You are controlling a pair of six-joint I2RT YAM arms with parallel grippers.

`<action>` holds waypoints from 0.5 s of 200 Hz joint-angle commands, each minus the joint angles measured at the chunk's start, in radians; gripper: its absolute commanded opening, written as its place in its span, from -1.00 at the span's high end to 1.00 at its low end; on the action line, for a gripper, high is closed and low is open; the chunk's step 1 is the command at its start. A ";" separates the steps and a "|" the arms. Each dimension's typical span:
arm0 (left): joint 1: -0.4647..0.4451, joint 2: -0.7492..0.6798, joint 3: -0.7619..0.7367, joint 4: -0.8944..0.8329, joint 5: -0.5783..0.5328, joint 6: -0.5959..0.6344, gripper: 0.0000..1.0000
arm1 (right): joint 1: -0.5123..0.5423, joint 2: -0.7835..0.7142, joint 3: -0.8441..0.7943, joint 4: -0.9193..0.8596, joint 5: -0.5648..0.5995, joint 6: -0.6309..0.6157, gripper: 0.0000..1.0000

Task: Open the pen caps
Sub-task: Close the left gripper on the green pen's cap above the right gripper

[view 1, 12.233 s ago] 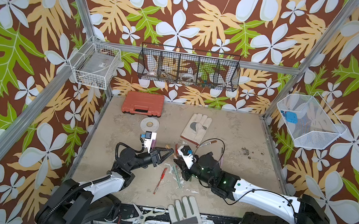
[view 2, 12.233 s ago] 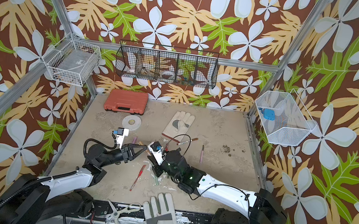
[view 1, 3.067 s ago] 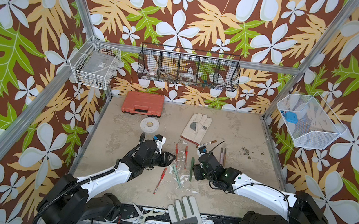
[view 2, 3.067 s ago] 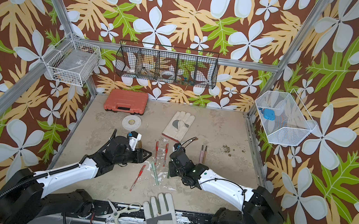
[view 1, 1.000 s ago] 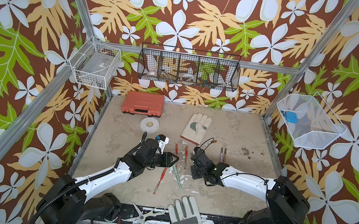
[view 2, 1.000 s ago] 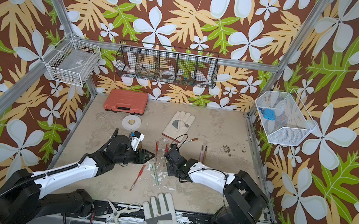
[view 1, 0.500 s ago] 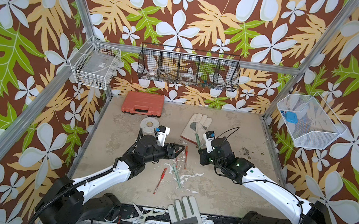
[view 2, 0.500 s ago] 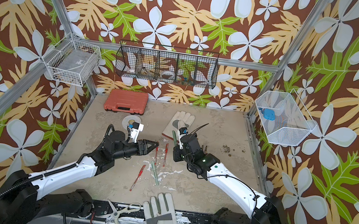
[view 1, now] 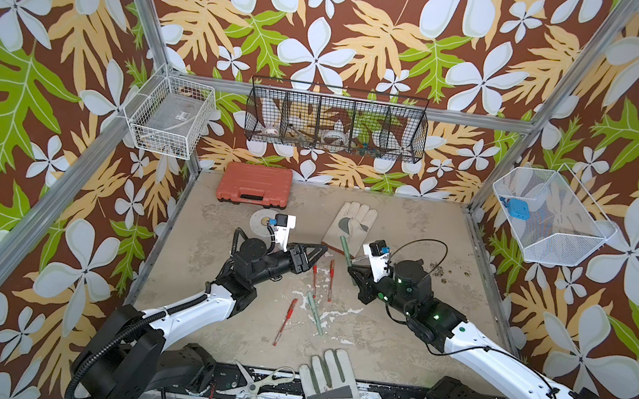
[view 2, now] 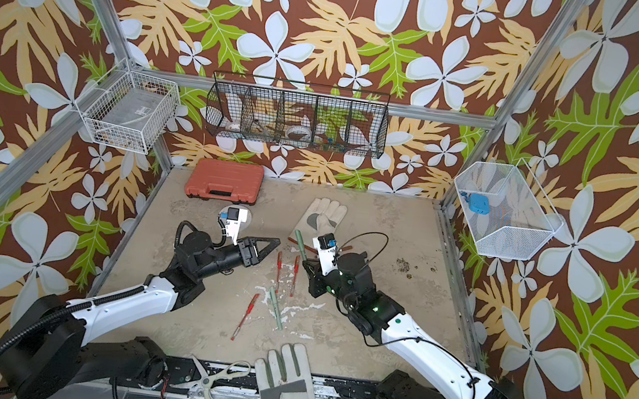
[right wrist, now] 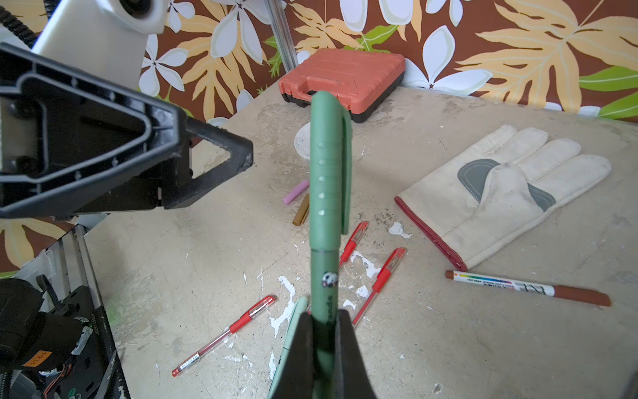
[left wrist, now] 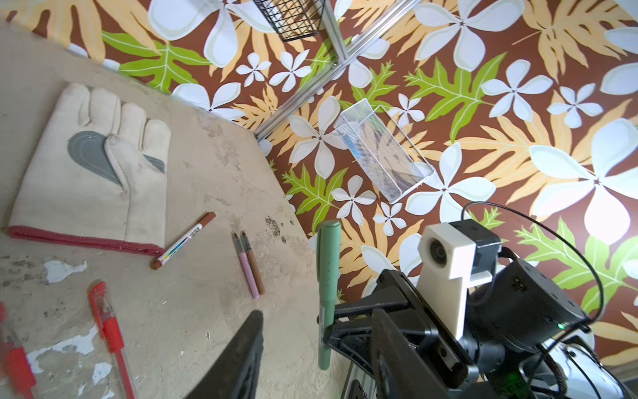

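Both arms reach inward, grippers facing each other.
The left gripper (view 1: 320,247) hovers, jaws partly apart, empty; right gripper (right wrist: 322,319) pinches a pen (right wrist: 324,269) aloft.

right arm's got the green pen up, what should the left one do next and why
Probably bring the left gripper across to the pen cap and close its jaws on it. The right gripper is shut on the dark green pen, raised, cap still on; the left jaws are empty, short of it.

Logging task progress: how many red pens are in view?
3. One red pen and a second lie side by side at the centre; the third lies nearer the front, left of the mint pen. None seems hidden.
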 commanded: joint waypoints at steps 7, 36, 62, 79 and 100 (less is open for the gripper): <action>0.002 0.016 -0.018 0.133 0.071 0.023 -0.04 | 0.001 -0.005 -0.026 0.112 -0.049 -0.016 0.88; -0.018 -0.004 -0.024 0.067 0.058 0.090 -0.04 | 0.000 0.007 -0.029 0.122 -0.093 -0.014 0.89; -0.017 -0.017 -0.032 0.033 0.048 0.116 -0.04 | 0.000 -0.013 -0.054 0.153 -0.104 -0.017 0.89; -0.019 -0.016 -0.035 0.036 0.060 0.120 -0.04 | 0.001 -0.013 -0.062 0.167 -0.139 -0.018 0.89; -0.022 -0.016 -0.040 0.043 0.064 0.120 -0.04 | 0.001 -0.009 -0.070 0.180 -0.184 -0.021 0.88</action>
